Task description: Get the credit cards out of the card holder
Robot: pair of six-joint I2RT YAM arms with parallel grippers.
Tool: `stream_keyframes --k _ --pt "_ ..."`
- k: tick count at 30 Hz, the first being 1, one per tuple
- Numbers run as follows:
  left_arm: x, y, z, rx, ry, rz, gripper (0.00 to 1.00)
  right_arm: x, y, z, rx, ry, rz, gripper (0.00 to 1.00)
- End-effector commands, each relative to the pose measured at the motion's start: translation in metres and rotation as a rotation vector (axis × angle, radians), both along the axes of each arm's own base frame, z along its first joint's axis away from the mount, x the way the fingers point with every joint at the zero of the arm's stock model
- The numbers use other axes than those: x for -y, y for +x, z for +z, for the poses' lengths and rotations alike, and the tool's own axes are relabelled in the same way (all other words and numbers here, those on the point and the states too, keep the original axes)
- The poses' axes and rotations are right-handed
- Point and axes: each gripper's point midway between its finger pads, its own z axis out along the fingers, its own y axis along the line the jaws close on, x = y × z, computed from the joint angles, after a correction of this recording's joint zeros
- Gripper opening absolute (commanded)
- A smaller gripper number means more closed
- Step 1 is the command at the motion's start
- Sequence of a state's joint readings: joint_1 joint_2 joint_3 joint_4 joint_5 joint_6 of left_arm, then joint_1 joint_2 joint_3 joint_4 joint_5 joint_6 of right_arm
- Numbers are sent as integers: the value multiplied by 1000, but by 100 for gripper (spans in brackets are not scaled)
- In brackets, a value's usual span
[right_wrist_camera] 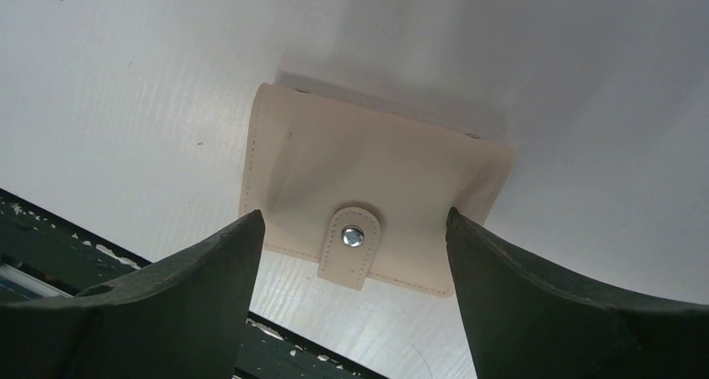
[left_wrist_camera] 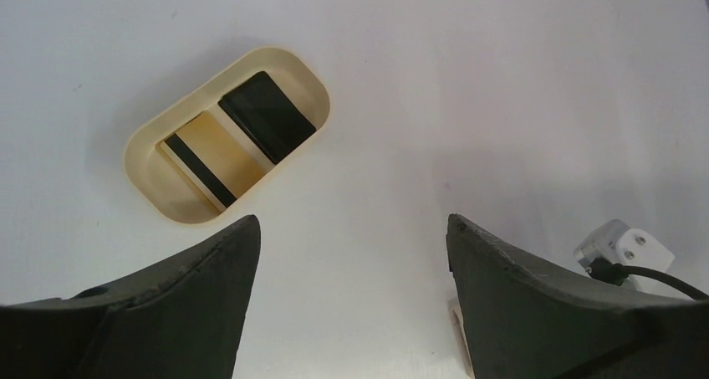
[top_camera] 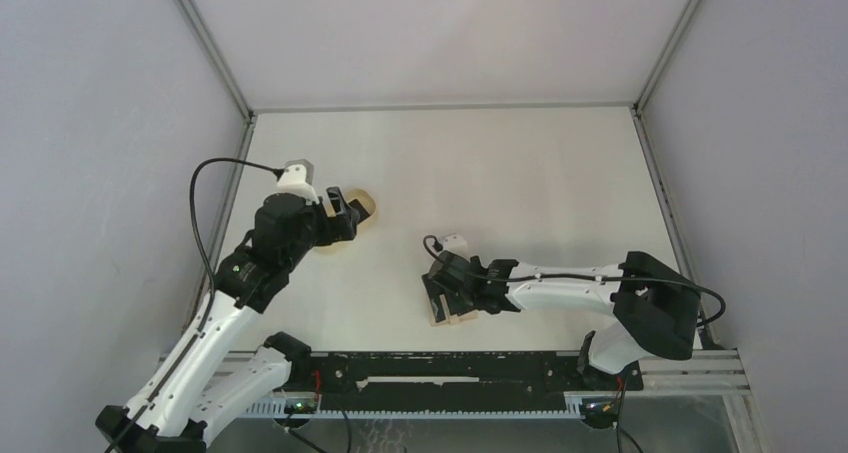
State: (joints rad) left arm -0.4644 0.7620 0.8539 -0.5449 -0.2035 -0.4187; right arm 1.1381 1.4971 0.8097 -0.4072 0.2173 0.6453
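At the near edge of the counter (top_camera: pixel 500 173), the right fingers (right_wrist_camera: pixel 226 253) hang spread and empty over the card holder (right_wrist_camera: pixel 368 186), which lies flat with its tab snapped; whether any card is inside cannot be seen. Farther off, the left fingers (left_wrist_camera: pixel 226 253), also spread, hover above the oval tray (left_wrist_camera: pixel 150 174) holding the black card (left_wrist_camera: pixel 267 115) and the striped tan card (left_wrist_camera: pixel 209 157). A recheck would probably go best with the holder pinned before the tab is lifted.

Both arms (top_camera: pixel 556 293) are white with black joints and cables (top_camera: pixel 193 208).

The white table (top_camera: pixel 500 173) carries an oval tray (left_wrist_camera: pixel 144 174) and the closed card holder (right_wrist_camera: pixel 368 170).
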Motion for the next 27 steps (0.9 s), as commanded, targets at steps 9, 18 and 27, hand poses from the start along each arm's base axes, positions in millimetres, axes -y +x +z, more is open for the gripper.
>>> stream_keyframes --k 9,18,27 --pt "30 5 -13 39 -83 -130 88 -9 57 3 103 17 160 88" --pt "62 -7 -11 5 -141 -314 100 -39 70 -6 103 40 402 90" --pt "90 -40 13 -110 -169 -564 100 -44 100 4 143 97 545 92"
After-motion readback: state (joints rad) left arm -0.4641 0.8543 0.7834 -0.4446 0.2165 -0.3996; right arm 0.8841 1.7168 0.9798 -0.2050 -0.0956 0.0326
